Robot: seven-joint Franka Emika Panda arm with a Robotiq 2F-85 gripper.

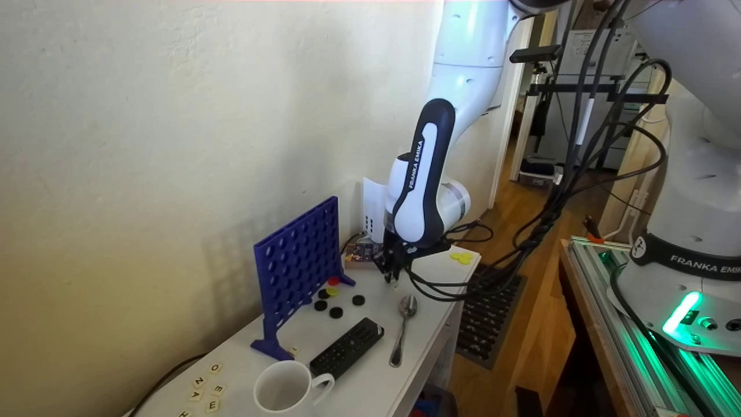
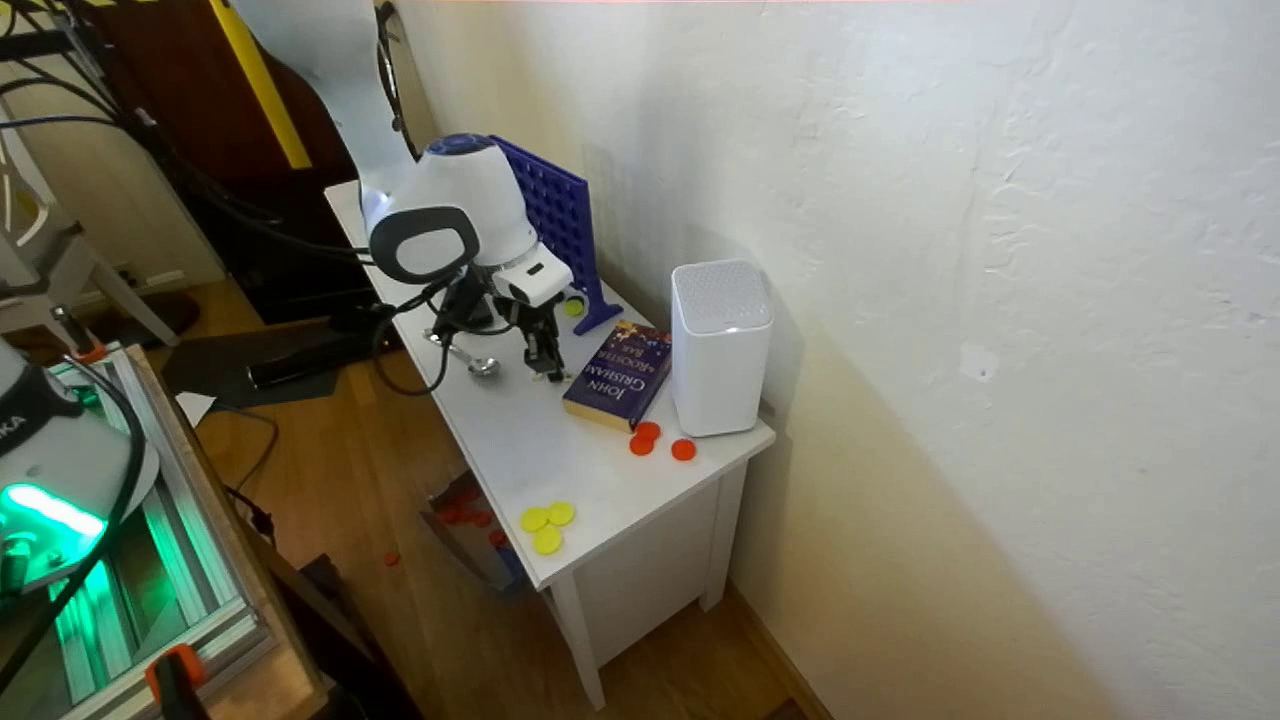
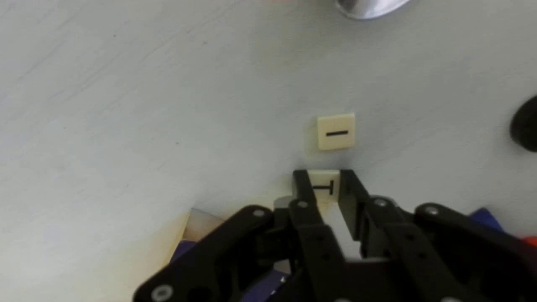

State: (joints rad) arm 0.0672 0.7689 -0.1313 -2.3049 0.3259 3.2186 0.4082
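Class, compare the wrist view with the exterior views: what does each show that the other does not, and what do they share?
Wrist view only: legible marks, apparently a T on the letter tile between the fingertips of the gripper, and a single bar on the neighbouring tile.

Exterior views only: the white mug, black remote control and yellow discs, plus the title of the John Grisham book.

Shared: the gripper, white tabletop, book, spoon and a black disc, though the wrist view catches only parts of the book and spoon.
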